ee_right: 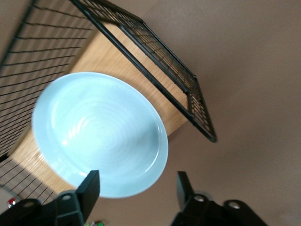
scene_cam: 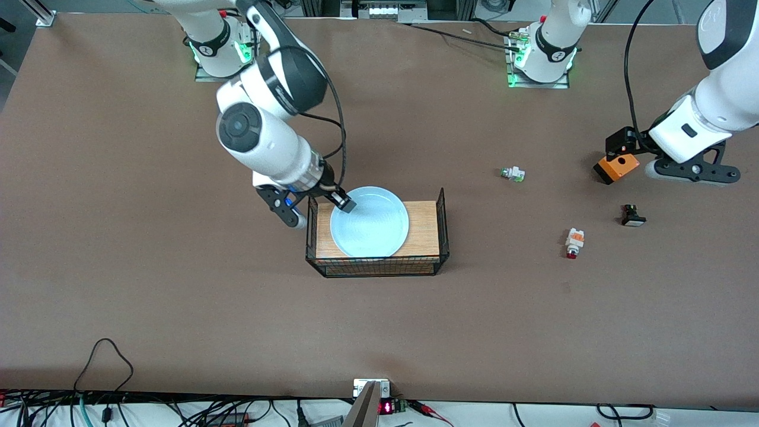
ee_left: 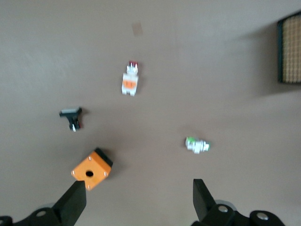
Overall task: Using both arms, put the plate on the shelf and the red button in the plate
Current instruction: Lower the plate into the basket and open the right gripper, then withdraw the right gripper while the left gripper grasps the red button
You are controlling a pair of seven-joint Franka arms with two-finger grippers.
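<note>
Orange box point(scene_cam: 616, 168), black button point(scene_cam: 632, 216), green-tipped part point(scene_cam: 512, 174)

A brown matte table point(scene_cam: 178, 284) fills nearly the whole scene under even, soft light. Along its edge nearest the front camera runs a white strip point(scene_cam: 510, 412) strewn with black cables point(scene_cam: 107, 362) and small electronics.

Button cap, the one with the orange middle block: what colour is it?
Red, on the button; the left wrist view shows it best.
</note>
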